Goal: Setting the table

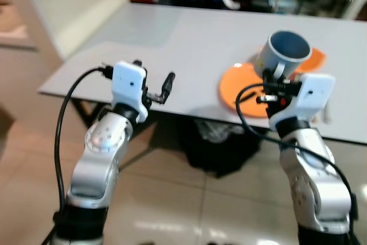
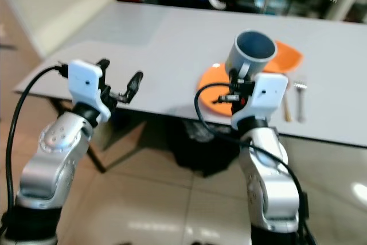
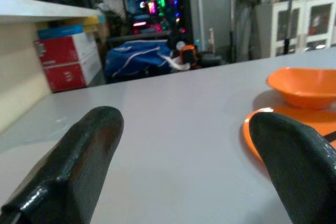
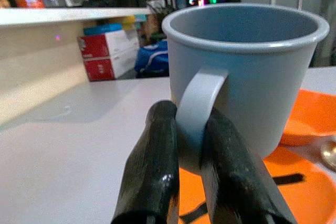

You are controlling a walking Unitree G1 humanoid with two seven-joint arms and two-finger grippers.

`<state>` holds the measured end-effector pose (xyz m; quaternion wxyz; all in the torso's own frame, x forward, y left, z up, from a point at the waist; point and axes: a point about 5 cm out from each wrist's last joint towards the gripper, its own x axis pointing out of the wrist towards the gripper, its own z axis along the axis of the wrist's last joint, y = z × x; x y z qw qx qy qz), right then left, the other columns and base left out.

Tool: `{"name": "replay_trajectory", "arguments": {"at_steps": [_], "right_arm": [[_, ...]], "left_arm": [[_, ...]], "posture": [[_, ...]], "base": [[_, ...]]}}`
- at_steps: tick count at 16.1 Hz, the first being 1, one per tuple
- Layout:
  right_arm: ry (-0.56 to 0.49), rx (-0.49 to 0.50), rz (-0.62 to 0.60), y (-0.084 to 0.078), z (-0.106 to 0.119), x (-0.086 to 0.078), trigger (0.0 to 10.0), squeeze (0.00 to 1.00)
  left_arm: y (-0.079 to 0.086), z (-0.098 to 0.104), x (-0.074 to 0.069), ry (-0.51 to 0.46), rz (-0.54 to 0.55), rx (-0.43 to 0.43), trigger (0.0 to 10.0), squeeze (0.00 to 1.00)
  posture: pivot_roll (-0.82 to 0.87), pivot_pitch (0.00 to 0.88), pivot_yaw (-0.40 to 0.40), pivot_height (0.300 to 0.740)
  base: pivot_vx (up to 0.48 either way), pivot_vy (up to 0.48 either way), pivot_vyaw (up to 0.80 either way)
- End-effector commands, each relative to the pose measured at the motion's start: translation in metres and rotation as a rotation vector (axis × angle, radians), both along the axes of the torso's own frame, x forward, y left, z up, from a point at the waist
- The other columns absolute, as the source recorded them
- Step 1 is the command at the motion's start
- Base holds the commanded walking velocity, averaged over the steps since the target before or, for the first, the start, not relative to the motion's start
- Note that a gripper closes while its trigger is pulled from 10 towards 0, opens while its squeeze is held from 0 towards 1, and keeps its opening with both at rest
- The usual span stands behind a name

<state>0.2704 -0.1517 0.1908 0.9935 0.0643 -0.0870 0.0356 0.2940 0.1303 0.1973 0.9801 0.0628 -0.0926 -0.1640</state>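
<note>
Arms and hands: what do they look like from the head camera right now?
Both arms are silver metal with rounded joints, each capped by a white boxy wrist block. A black cable loops along each arm to the wrist. The left hand and right hand each have two long black fingers, glossy and slightly textured.

Bare grey table [image 1: 172, 44] lies open leftward; orange plate [image 1: 235, 84], orange bowl [image 2: 287, 55] and cutlery [image 2: 299, 100] crowd its right.
</note>
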Motion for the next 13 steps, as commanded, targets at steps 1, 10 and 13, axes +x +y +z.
{"name": "replay_trajectory", "arguments": {"at_steps": [1, 10, 13], "right_arm": [[-0.023, 0.006, 0.016, 0.0022, 0.0074, 0.0008, 10.0, 0.00], [-0.034, 0.036, 0.018, 0.0012, 0.0098, 0.0043, 10.0, 0.00], [-0.026, 0.009, 0.021, 0.0000, 0.0096, 0.0074, 10.0, 0.00]], "left_arm": [[0.0030, 0.0003, 0.0005, 0.009, -0.002, 0.000, 10.0, 0.00], [0.0062, 0.0014, -0.0061, 0.024, -0.055, 0.074, 10.0, 0.00], [0.0048, -0.0007, -0.0076, 0.038, -0.071, 0.075, 10.0, 0.00]], "posture": [[0.05, 0.064, 0.020, 0.740], [0.11, 0.110, 0.019, 0.740], [0.10, 0.124, 0.027, 0.740]], "base": [[0.416, 0.000, 0.00], [0.424, 0.000, 0.00], [0.421, 0.000, 0.00]]}}
